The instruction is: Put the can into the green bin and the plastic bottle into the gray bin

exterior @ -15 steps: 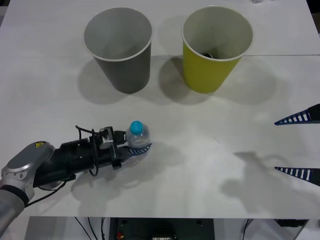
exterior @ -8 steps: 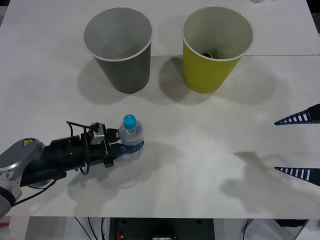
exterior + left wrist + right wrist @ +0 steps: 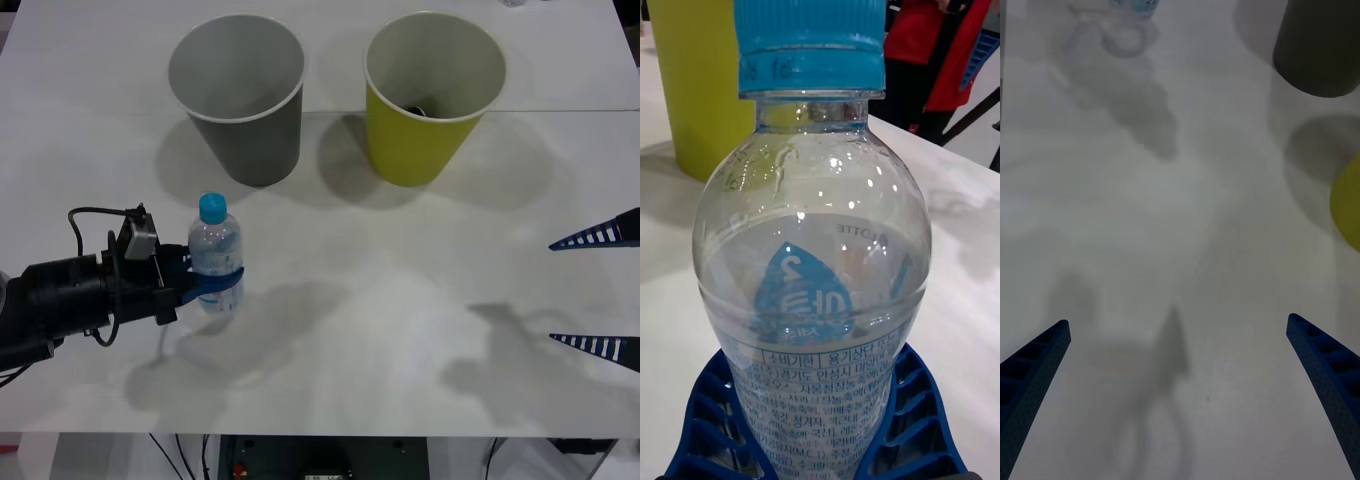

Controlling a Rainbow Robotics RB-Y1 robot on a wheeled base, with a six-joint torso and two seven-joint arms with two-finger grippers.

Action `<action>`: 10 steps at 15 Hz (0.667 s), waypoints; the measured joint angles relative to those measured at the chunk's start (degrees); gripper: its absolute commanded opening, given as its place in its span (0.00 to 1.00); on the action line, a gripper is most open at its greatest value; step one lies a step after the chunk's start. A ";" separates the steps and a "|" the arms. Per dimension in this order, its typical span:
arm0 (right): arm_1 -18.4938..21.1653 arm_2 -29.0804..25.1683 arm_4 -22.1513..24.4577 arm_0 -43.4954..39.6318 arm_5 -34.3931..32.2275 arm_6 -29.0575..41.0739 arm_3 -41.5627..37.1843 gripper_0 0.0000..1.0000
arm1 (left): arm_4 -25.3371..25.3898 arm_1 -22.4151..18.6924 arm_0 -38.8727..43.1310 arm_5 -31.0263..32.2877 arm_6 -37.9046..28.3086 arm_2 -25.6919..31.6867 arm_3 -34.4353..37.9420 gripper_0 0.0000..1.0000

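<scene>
The plastic bottle is clear with a blue cap and stands upright in the air at the table's near left. My left gripper is shut on its lower body. In the left wrist view the bottle sits between the blue fingers. The gray bin stands just behind the bottle, and the green bin stands to its right. The can is hidden; a small dark shape shows deep inside the green bin. My right gripper is open at the right edge, well away from everything.
The white table is bare between the two arms. A seam crosses it behind the bins. In the right wrist view the open right gripper faces bare table, with the gray bin and green bin beyond.
My left gripper has carried the bottle to the left and lifted it off the table, so its shadow now falls apart from it. The right arm has stayed still.
</scene>
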State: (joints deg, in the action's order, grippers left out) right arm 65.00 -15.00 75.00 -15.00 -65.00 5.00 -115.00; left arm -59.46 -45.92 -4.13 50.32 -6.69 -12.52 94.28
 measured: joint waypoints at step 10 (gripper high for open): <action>0.00 0.00 0.00 0.00 0.00 0.00 0.00 1.00 | -29.94 -8.97 -0.62 8.73 -49.27 14.16 20.70 0.00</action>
State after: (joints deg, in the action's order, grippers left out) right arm 65.00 -15.00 75.00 -15.00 -65.00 5.00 -115.00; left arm -89.40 -54.89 -4.75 59.05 -55.96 1.64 114.98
